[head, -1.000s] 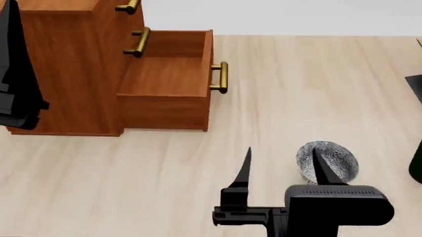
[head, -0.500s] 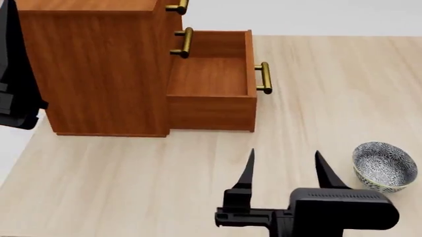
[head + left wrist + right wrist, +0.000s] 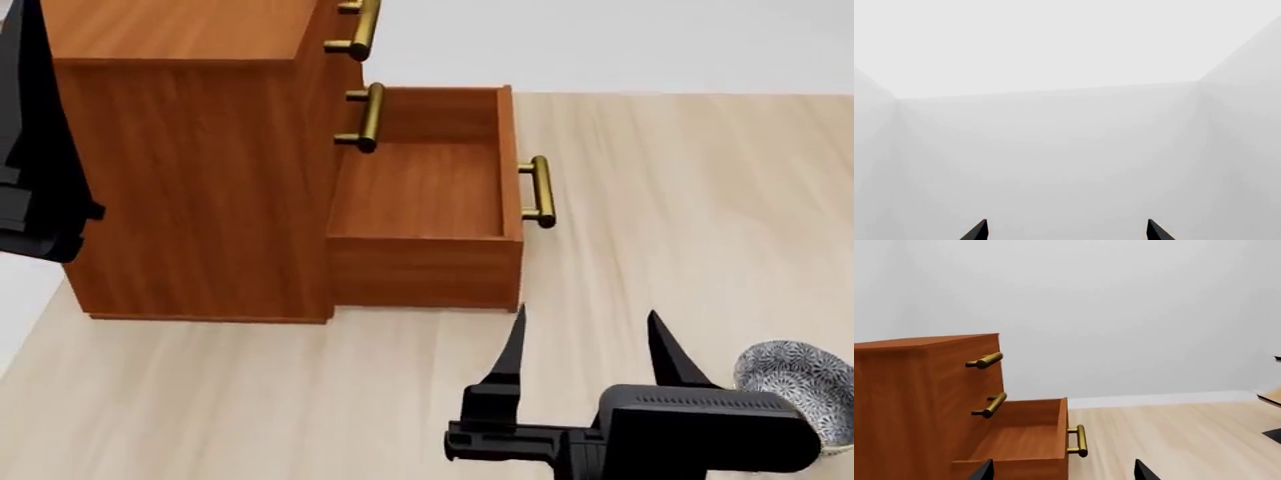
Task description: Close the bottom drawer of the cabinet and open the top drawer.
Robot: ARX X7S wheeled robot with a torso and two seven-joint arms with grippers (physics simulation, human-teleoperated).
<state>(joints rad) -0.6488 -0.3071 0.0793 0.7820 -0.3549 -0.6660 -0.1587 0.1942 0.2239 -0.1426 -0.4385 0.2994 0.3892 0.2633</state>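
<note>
Left gripper [image 3: 40, 215] first: I see it as a dark shape at the far left edge of my head view, raised beside the cabinet [image 3: 187, 170] and holding nothing; its wrist camera shows only pale blank walls, with two fingertips set well apart, so I read it as open. Next to it stands the cabinet, a tall reddish-brown wooden box resting on the pale wood table [image 3: 667, 200]. Its top drawer [image 3: 964, 357] is shut flush, brass bar handle sticking out, and the middle one below looks shut as well. Moving right, the bottom drawer [image 3: 427, 200] is pulled well out toward the right, its box empty and its brass handle [image 3: 537, 191] on the outer face. Further right and nearer to me, my right gripper [image 3: 585, 345] hovers above the table, fingers spread apart and holding nothing, pointing toward the drawer front but not touching it. A patterned bowl [image 3: 801, 385] sits just beside it at the right edge. I judge the closing step is in hand and not yet done. Next move, as I see it: bring the right gripper against the drawer front near the handle and push leftward, squarely, until it seats, then reach for the top handle.
</note>
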